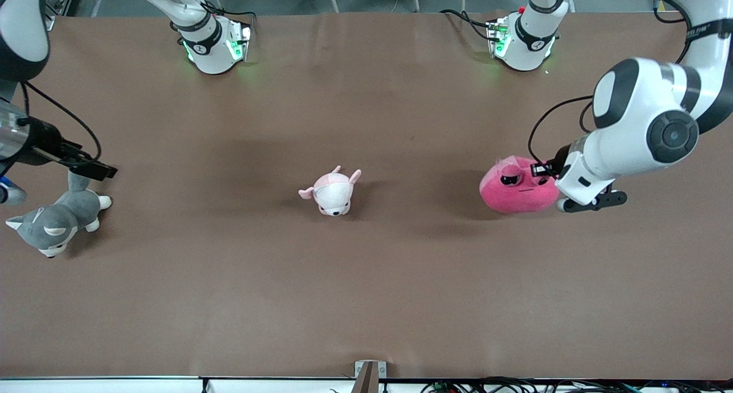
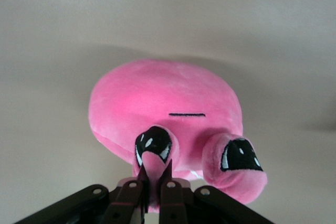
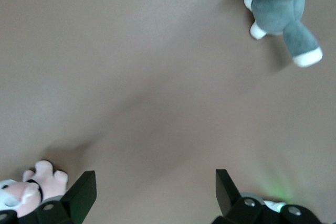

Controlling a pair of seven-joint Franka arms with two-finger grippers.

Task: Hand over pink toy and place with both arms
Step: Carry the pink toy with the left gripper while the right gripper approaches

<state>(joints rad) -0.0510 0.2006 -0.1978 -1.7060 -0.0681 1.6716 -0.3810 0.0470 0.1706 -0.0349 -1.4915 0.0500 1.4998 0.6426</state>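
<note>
The pink toy (image 1: 518, 189), a round hot-pink plush with dark squinting eyes, is toward the left arm's end of the table. I cannot tell whether it rests on the table or hangs just above it. My left gripper (image 1: 542, 169) is shut on one of its small flaps. In the left wrist view the toy (image 2: 163, 98) fills the middle and the gripper (image 2: 156, 178) pinches the flap between both fingers. My right gripper (image 1: 94, 166) is open and empty, high over the table at the right arm's end. In the right wrist view it (image 3: 155, 190) is spread wide over bare table.
A grey-and-white plush dog (image 1: 54, 221) lies at the right arm's end; it also shows in the right wrist view (image 3: 283, 9). A small pale pink-and-white plush (image 1: 332, 192) sits mid-table, also seen in the right wrist view (image 3: 31, 187). The brown table (image 1: 366, 295) spreads wide around them.
</note>
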